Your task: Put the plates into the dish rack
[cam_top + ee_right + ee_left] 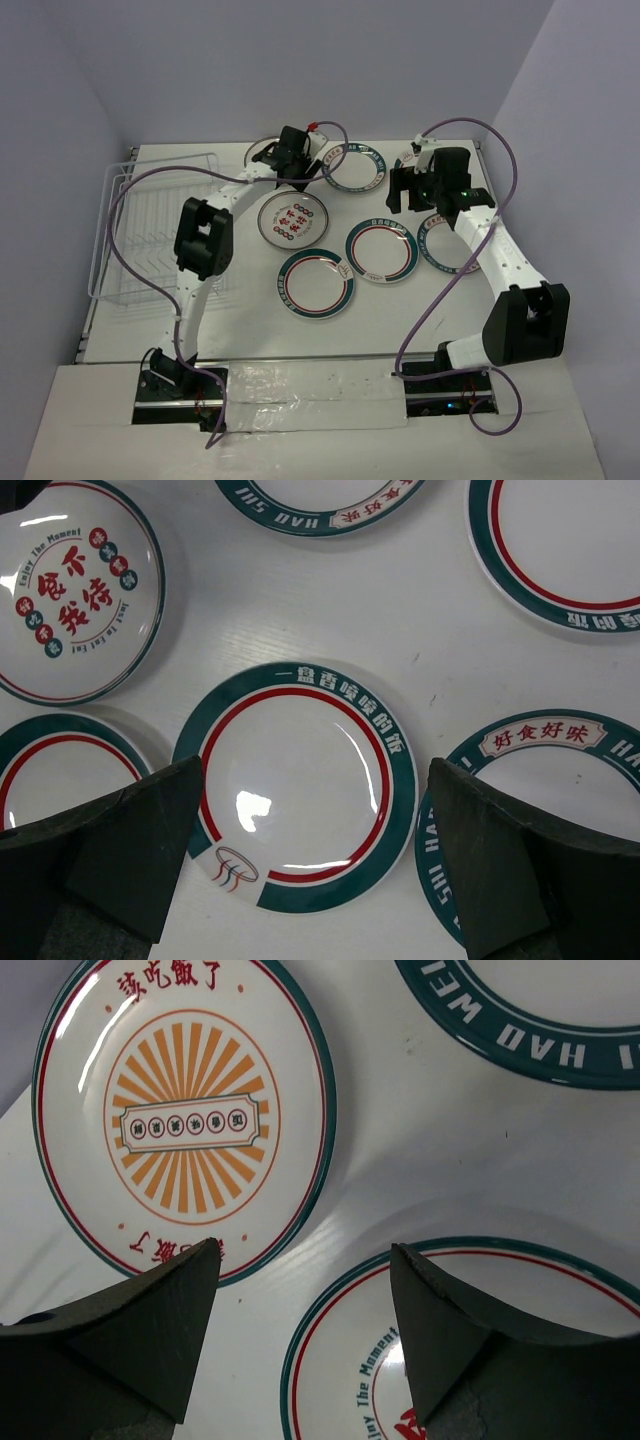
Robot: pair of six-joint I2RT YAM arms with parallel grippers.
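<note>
Dish rack (150, 235): white wire, standing at the 9 o'clock side of the counter (250, 335). The left arm (203, 240) reaches past its 3 o'clock edge.
Where the dishes lie: all flat and face up on the counter, from the middle out to 3 o'clock, apart from the rack.
Sunburst plate (185, 1110): orange rays, red characters and a teal edge. It is at 12 o'clock near the far edge, partly covered by the left wrist in the top view.
Lettered plate (292, 220): red and dark characters in its centre. It is mid-counter, just on the 6 o'clock side of the sunburst plate.
Far teal plate (352, 167): broad teal rim, at about 1 o'clock from the lettered plate.
Near teal plate (316, 283): teal rim with a red ring, at 6 o'clock from the lettered plate.
Middle teal plate (300, 785): teal rim with a red ring, at 4 o'clock from the lettered plate and close beside the near teal plate.
Right teal plate (437, 248): at 3 o'clock from the middle teal plate, partly under the right arm (500, 260).
Left jaws: spread, with nothing between them, over the bare strip of counter between the sunburst plate and the lettered plate. One tip overlaps the lettered plate's rim in the wrist view, though whether it touches I cannot tell.
Right jaws: spread wide, gripping nothing. They hang above the middle teal plate, which sits between the two tips in the wrist view.
</note>
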